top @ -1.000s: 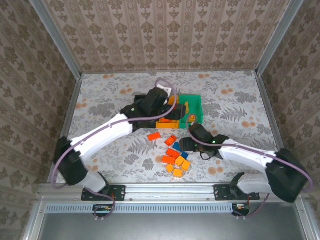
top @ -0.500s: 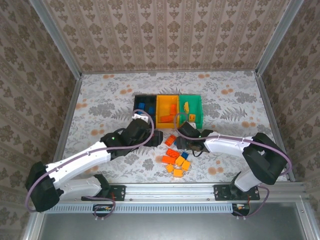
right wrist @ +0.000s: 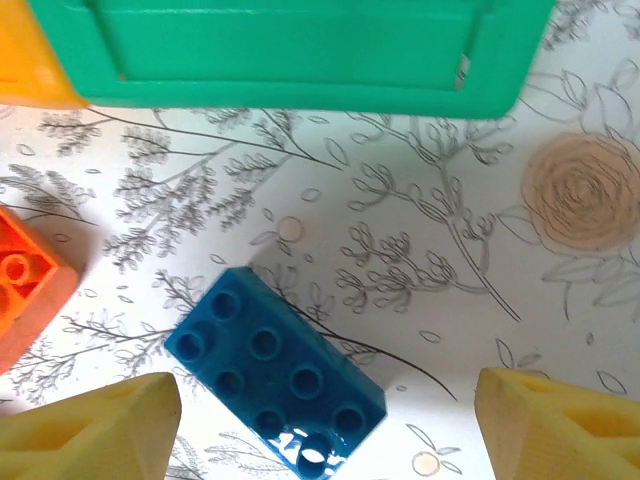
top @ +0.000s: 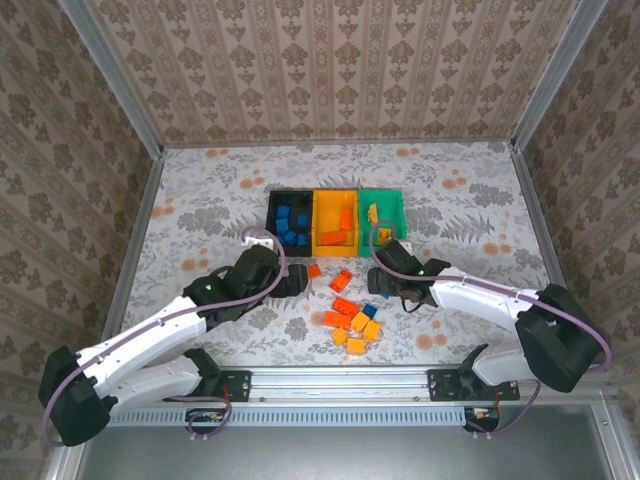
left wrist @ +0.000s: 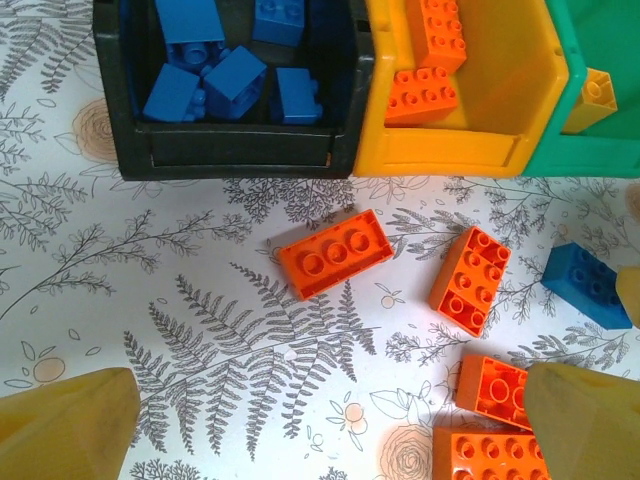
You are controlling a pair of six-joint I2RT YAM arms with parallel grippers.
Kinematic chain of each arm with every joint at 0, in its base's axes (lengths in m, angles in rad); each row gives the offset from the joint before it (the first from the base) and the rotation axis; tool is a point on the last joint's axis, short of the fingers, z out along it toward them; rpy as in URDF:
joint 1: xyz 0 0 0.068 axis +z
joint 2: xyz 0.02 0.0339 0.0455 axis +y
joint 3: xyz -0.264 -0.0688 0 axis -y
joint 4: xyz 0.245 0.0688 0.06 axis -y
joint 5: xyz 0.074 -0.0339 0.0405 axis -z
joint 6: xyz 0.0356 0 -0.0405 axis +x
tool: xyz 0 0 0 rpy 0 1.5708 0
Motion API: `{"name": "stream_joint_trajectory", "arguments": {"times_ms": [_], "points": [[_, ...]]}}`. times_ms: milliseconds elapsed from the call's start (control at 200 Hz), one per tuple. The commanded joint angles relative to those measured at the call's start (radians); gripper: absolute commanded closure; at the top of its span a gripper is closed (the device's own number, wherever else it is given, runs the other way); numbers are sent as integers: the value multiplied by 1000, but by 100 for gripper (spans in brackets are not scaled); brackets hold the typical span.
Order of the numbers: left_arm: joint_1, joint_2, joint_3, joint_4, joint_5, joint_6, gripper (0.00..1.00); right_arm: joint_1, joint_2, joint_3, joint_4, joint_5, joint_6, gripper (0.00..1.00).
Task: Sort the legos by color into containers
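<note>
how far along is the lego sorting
Done: several blue bricks in the black bin, red-orange ones in the yellow bin, two yellow ones in the green bin. In hand: nothing; left gripper open, right gripper open over a blue brick. Left: roughly ten loose bricks.

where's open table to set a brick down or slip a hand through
Bare table lies left of the black bin, right of the green bin, and behind the row to the back wall. Crowded: the loose bricks in front of the bins, flanked by the left hand and right hand.
</note>
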Motion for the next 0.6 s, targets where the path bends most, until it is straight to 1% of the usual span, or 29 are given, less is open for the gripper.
{"name": "stream_joint_trajectory", "arguments": {"times_ms": [0, 125, 225, 270, 310, 395, 445, 530, 595], "points": [[10, -20, -18, -7, 21, -31, 0, 2, 77, 62, -10, -36, -99, 21], [13, -12, -14, -25, 16, -35, 0, 2, 160, 102, -18, -46, -137, 22], [15, -15, -16, -34, 12, -38, 0, 2, 208, 118, -38, -44, -142, 25], [18, -19, -18, -38, 10, -41, 0, 2, 224, 121, -49, -35, -137, 28], [21, -19, -20, -39, 11, -41, 0, 2, 238, 120, -57, -24, -128, 32], [24, -19, -22, -41, 10, -43, 0, -1, 252, 116, -70, 6, -106, 46], [27, -20, -23, -41, 9, -41, 0, -5, 249, 106, -65, 11, -94, 53], [28, -23, -27, -43, 6, -40, 0, -13, 225, 88, -59, 15, -79, 62], [29, -29, -33, -42, 7, -38, 0, -14, 183, 77, -51, 14, -80, 67]]}}
